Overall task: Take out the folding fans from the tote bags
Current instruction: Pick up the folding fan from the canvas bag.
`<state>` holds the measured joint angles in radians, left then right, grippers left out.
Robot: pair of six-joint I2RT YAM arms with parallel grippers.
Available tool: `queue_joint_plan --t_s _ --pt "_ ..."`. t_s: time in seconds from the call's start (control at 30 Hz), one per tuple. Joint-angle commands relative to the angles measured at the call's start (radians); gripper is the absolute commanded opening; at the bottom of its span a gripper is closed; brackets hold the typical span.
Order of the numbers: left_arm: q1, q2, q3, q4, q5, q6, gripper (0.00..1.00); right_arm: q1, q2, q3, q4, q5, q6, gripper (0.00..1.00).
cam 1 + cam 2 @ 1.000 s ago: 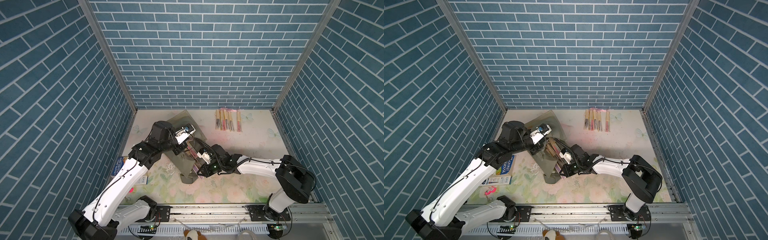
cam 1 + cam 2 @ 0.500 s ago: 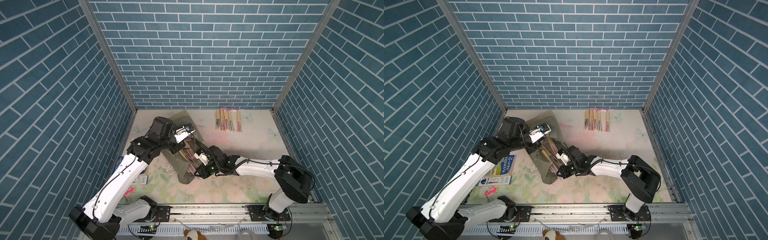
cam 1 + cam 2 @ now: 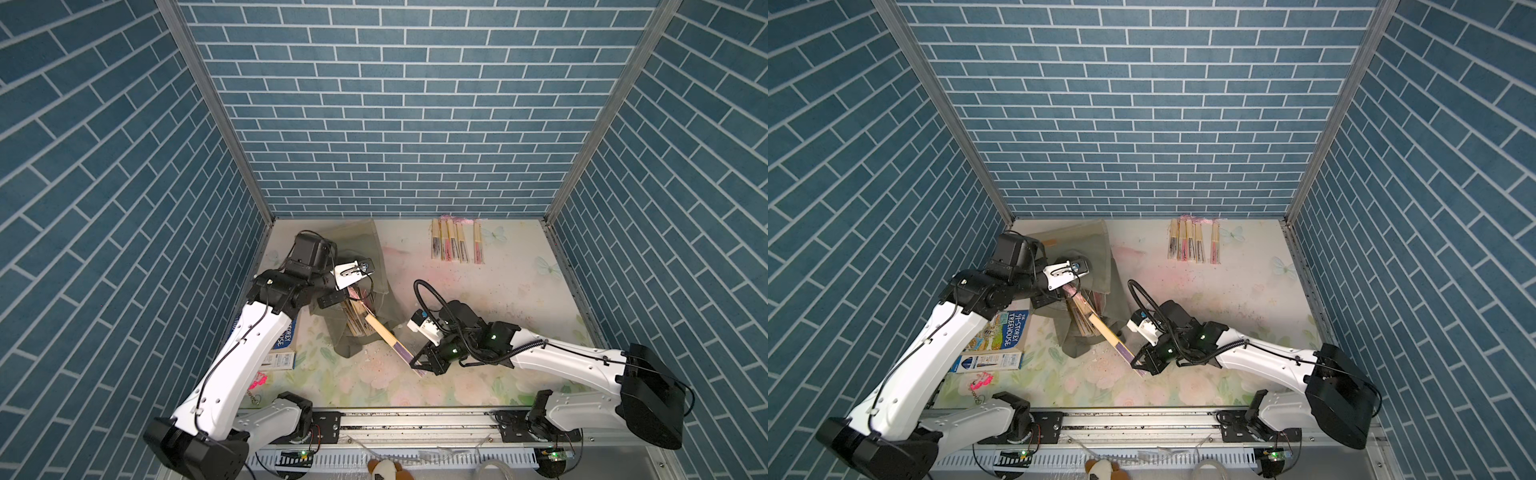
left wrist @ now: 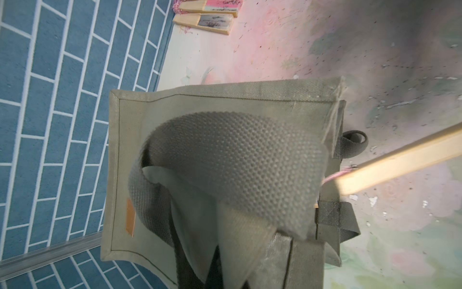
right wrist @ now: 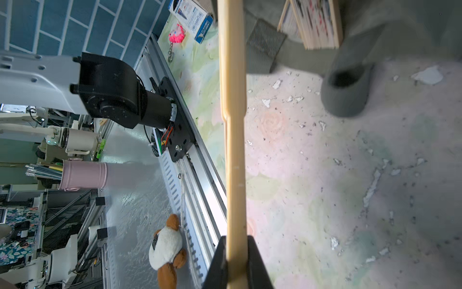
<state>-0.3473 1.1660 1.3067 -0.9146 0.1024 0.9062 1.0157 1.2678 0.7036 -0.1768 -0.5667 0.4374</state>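
Right gripper (image 3: 420, 365), jaws closed on the purple end of one folding fan (image 3: 388, 338); the fan slants toward 10 o'clock, its bamboo end at the mouth of the tote bag (image 3: 361, 243). Left gripper (image 3: 331, 300), shut on the bag's canvas (image 4: 237, 160). Stacked fans (image 3: 356, 321) fill the mouth. Row of fans (image 3: 455, 246) at 12 o'clock.

white arms (image 3: 232, 357), blk joints (image 3: 291, 286), cables (image 3: 419, 291); maybe green led (image 3: 493, 337)
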Motion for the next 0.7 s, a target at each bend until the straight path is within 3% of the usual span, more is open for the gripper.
queue_joint_plan --t_s 0.0,0.13,0.27,0.67 --pt "0.037 0.045 0.040 0.039 0.031 0.072 0.00 0.004 -0.061 -0.042 -0.050 -0.020 -0.061 0.01" --pt "0.038 0.026 -0.012 0.108 0.138 0.059 0.00 0.003 -0.023 -0.030 0.031 0.006 -0.066 0.01" --pt "0.038 -0.021 -0.086 0.184 0.189 0.038 0.00 0.002 0.133 0.060 0.111 0.026 -0.038 0.01" --pt "0.036 -0.049 -0.085 0.203 0.300 -0.076 0.00 -0.053 0.411 0.364 0.192 0.138 0.133 0.01"
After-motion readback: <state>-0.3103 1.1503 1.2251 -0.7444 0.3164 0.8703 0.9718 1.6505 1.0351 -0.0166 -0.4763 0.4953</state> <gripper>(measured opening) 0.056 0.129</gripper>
